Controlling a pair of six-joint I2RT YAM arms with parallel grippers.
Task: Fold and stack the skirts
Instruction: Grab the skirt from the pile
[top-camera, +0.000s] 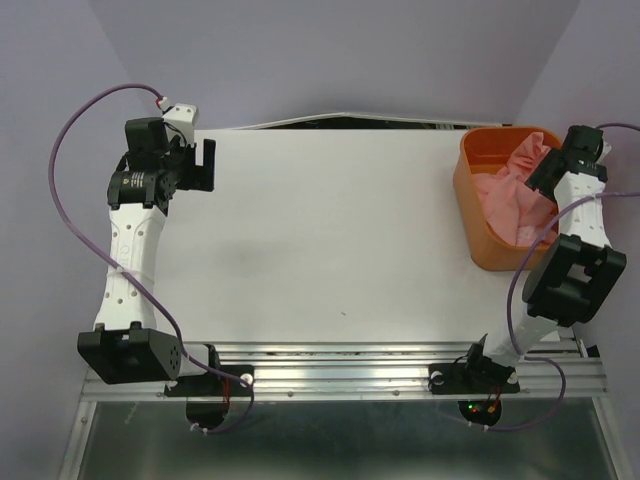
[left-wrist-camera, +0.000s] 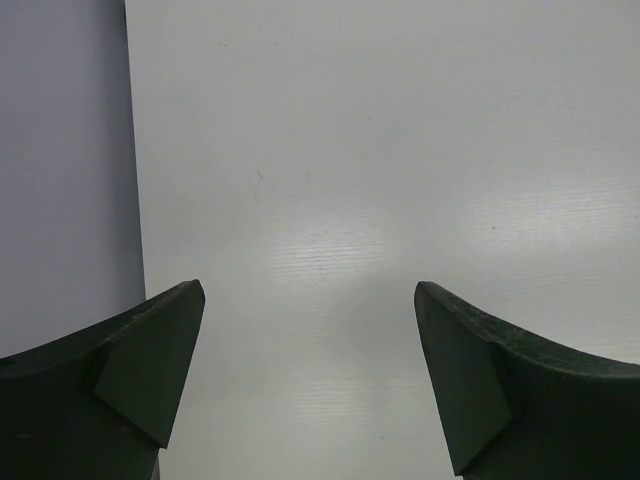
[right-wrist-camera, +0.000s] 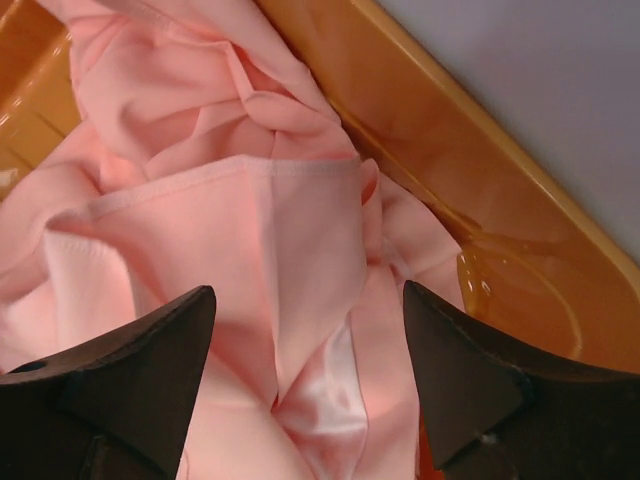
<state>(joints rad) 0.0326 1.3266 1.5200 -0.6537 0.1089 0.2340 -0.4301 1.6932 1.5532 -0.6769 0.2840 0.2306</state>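
Left pincer (left-wrist-camera: 308, 292), jaws wide apart, above white table (left-wrist-camera: 380, 150), its edge at left.

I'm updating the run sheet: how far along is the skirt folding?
Nothing looks done: the table holds no folded skirt, and the skirts lie crumpled in the orange basket. In hand: the right gripper hangs open over them; the left gripper is open above bare table. Remaining: pulling out, folding, stacking.
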